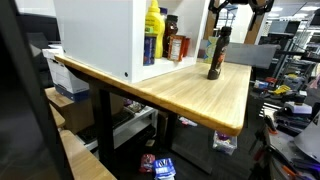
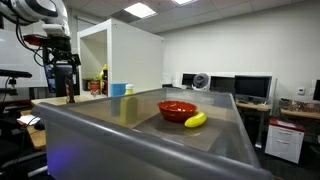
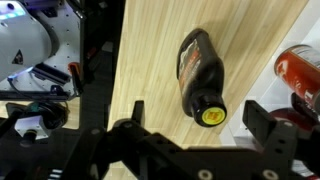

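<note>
Shows a pincer (image 3: pixel 195 128) spread wide, holding nothing, hanging directly over a dark bottle (image 3: pixel 197 65) with a yellow cap (image 3: pixel 211 114). Places the bottle upright on the wooden worktop (image 1: pixel 190 95), straight below the pincer, with a red can (image 3: pixel 300 70) just beyond one finger. Looks like rigid, smooth plastic, probably moderately heavy if full, tall and easily tipped; suggests gripping the narrower body just under the cap.

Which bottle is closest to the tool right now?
The dark bottle with the yellow cap, standing alone on the table under the open tool; the other bottles sit in the white cabinet.
</note>
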Action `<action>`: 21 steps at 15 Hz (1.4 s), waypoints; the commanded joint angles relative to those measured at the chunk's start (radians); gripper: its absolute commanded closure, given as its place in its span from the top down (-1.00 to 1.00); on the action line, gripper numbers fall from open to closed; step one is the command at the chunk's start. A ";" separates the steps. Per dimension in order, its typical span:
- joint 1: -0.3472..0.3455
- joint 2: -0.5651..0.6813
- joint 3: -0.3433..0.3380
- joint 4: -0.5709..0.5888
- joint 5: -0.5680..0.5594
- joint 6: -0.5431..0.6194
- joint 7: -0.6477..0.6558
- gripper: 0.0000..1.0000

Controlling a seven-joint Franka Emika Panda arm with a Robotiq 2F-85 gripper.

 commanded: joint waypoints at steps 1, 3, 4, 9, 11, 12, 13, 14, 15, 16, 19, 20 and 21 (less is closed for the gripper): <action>0.028 -0.056 -0.023 -0.014 -0.009 0.030 -0.171 1.00; 0.033 -0.077 -0.025 -0.015 -0.010 0.039 -0.264 1.00; 0.035 -0.086 -0.025 -0.016 -0.010 0.040 -0.301 1.00; 0.040 -0.129 -0.039 -0.032 -0.005 0.049 -0.528 1.00; 0.039 -0.140 -0.049 -0.042 -0.002 0.060 -0.633 1.00; 0.036 -0.145 -0.060 -0.052 0.000 0.074 -0.704 1.00; 0.035 -0.145 -0.069 -0.063 0.004 0.091 -0.758 1.00; 0.033 -0.146 -0.075 -0.073 0.007 0.108 -0.812 1.00; 0.032 -0.145 -0.081 -0.085 0.009 0.128 -0.863 1.00; 0.032 -0.142 -0.085 -0.100 0.012 0.151 -0.915 1.00; 0.039 -0.135 -0.096 -0.146 0.039 0.229 -1.072 1.00; 0.040 -0.135 -0.096 -0.159 0.044 0.253 -1.123 1.00; 0.041 -0.137 -0.093 -0.172 0.048 0.272 -1.167 1.00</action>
